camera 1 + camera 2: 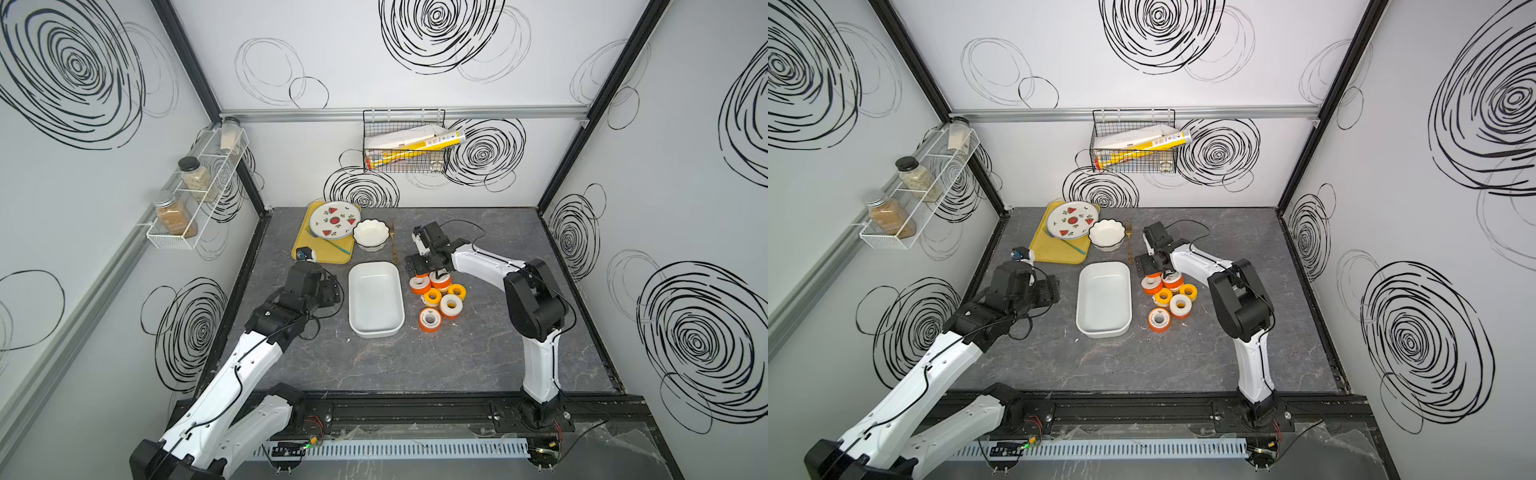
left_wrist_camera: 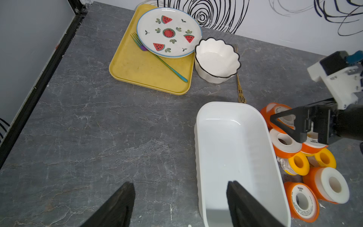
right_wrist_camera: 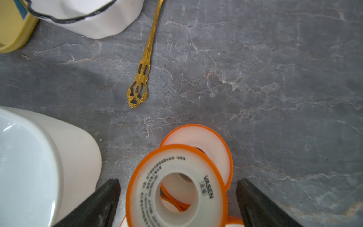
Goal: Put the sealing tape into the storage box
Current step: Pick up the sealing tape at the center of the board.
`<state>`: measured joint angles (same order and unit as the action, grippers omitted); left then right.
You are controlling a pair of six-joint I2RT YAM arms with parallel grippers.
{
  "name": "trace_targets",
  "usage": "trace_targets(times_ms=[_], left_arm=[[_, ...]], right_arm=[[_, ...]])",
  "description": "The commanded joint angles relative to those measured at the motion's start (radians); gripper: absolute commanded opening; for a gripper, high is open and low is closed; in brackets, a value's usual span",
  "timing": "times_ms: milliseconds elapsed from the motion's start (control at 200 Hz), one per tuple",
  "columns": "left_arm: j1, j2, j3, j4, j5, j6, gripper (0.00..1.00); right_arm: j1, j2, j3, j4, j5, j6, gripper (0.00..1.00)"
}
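Your main risk, as I judge it, lies in the tight heap of sealing tape (image 1: 436, 297): small round spools of white tape with orange or yellow plastic flanges. They lie on the grey marbled table (image 1: 457, 365) just to the right of the white shallow rectangular plastic storage box (image 1: 376, 299), and none is in the box yet. The spools touch and lean on each other, so a closing pinch may nudge neighbours, set one rolling, or catch two at once. The smooth round flanges may also slip. Nearest you, the left gripper (image 2: 179, 184) hovers by the box's left side, fingers spread wide, holding nothing. Farther back, the right gripper (image 3: 177, 179) is lowered over the far end of the heap. Its fingers are spread either side of an orange-flanged spool (image 3: 176, 163), with a gap each side, touching nothing. The finger nearer the box sits close to its wall and could clip it. Beyond lie a gold fork (image 1: 394, 245), a white fluted bowl (image 1: 370, 235) and a flat yellow tray (image 1: 322, 254).
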<state>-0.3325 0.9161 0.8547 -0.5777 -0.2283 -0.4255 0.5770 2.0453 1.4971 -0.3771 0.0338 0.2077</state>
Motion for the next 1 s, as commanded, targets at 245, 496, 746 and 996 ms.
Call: trace_targets(times_ms=[245,496,746,996], left_arm=[[0.007,0.01,-0.008,0.029,0.005,0.013,0.8],[0.007,0.012,-0.008,0.027,0.006,0.014,0.8],[0.007,0.012,-0.008,0.027,0.004,0.013,0.8],[0.007,0.007,-0.009,0.027,0.001,0.011,0.8]], right_arm=[[0.014,0.033,0.041,-0.053,0.02,-0.011,0.85],[0.015,0.033,0.046,-0.061,0.012,-0.01,0.79],[0.015,0.026,0.044,-0.058,0.001,-0.008,0.67],[0.015,-0.02,0.026,-0.047,0.001,0.001,0.61]])
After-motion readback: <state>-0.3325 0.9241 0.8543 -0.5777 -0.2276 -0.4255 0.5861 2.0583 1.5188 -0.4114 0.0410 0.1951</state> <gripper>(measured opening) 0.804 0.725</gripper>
